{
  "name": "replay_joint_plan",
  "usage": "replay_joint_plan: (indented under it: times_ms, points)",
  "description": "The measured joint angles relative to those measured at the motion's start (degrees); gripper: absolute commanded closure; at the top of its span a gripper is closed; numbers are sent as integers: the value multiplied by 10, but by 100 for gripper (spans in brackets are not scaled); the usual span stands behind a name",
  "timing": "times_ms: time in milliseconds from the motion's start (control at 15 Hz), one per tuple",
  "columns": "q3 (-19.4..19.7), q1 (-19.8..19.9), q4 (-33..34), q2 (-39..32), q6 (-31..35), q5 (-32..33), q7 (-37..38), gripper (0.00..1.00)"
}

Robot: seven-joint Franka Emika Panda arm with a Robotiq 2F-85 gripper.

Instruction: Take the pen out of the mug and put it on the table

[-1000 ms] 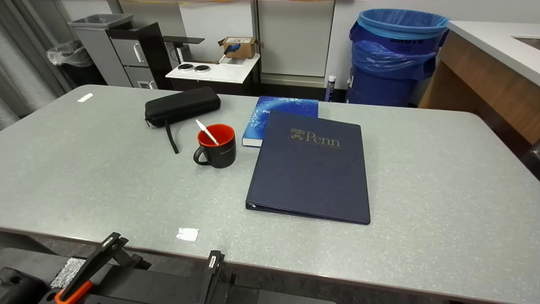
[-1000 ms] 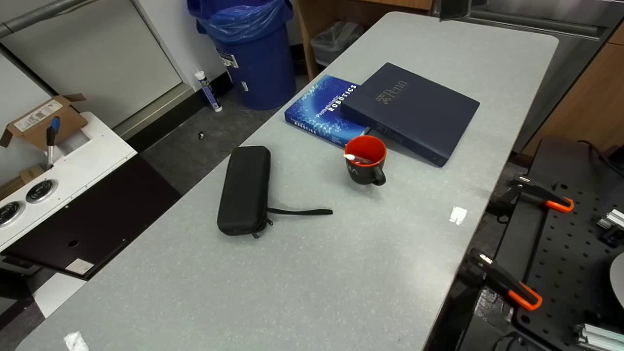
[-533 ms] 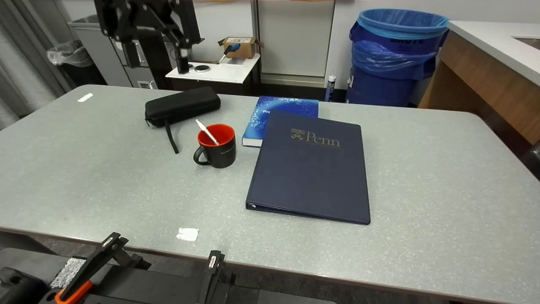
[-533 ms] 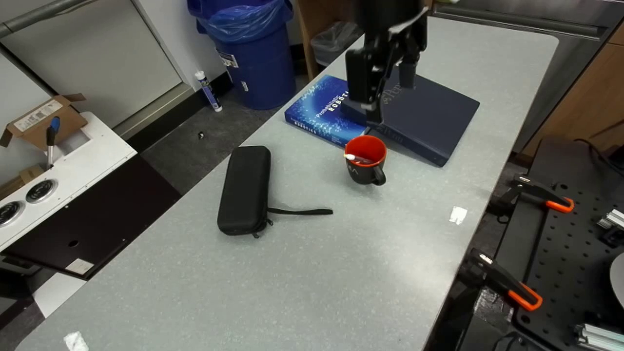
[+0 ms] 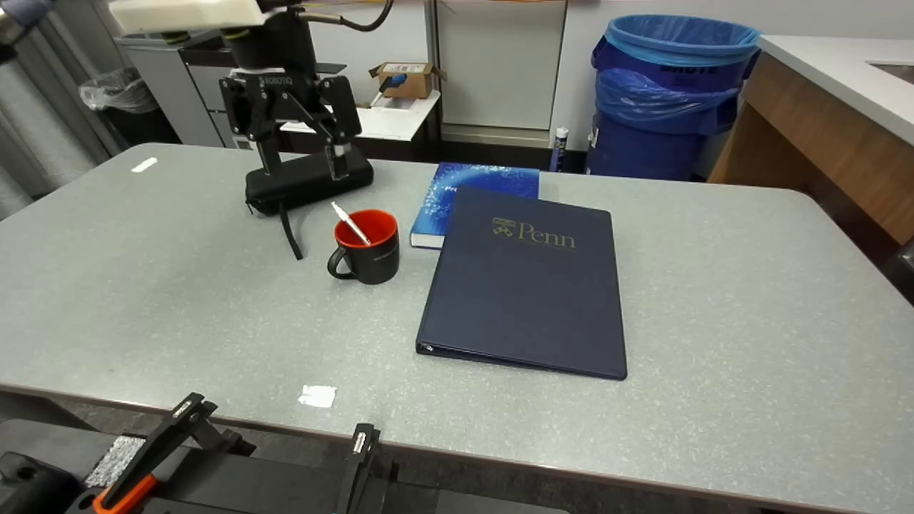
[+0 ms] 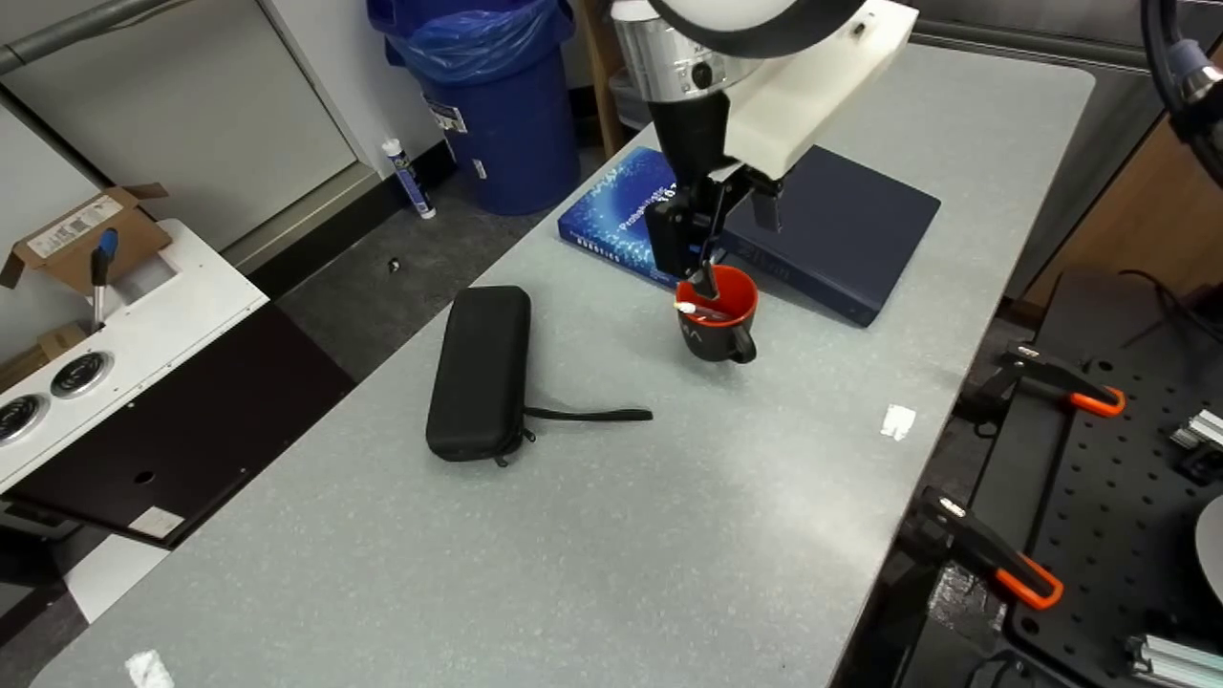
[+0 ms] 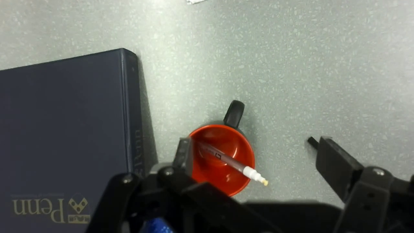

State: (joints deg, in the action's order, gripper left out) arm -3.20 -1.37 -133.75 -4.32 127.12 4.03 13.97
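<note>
Height is what has just changed: our tool (image 5: 303,164), at the left in an exterior view, has come down into sight over the last second, its fingers (image 7: 337,164) spread wide apart and holding nothing. It now shows in front of the black zip case (image 5: 303,183), whose strap (image 5: 290,232) lies on the speckled counter (image 5: 214,307) near the mug (image 5: 373,261). We see no change in the pen (image 5: 350,224): it leans inside the red-lined mug, white end poking past the rim, so we judge this the approach, with the lifting-out not yet begun. In the wrist view that white end sits about midway between the fingers, which suggests to us that going lower matters most now. Farther right, the Probabilistic Robotics book (image 5: 435,205), partly covered by the navy Penn binder (image 5: 525,289), looks unmoved; since the finger on the binder's side overlaps the mug's rim in the wrist view, we could bump the mug on the way down.
</note>
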Motion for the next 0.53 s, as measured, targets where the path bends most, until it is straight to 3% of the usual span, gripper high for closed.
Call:
replay_joint_plan:
  times_ms: [333, 533]
  points:
    - [0, 0, 4, -2, 0, 1, 4, 0]
    - [0, -8, 20, -31, 14, 12, 54, 0]
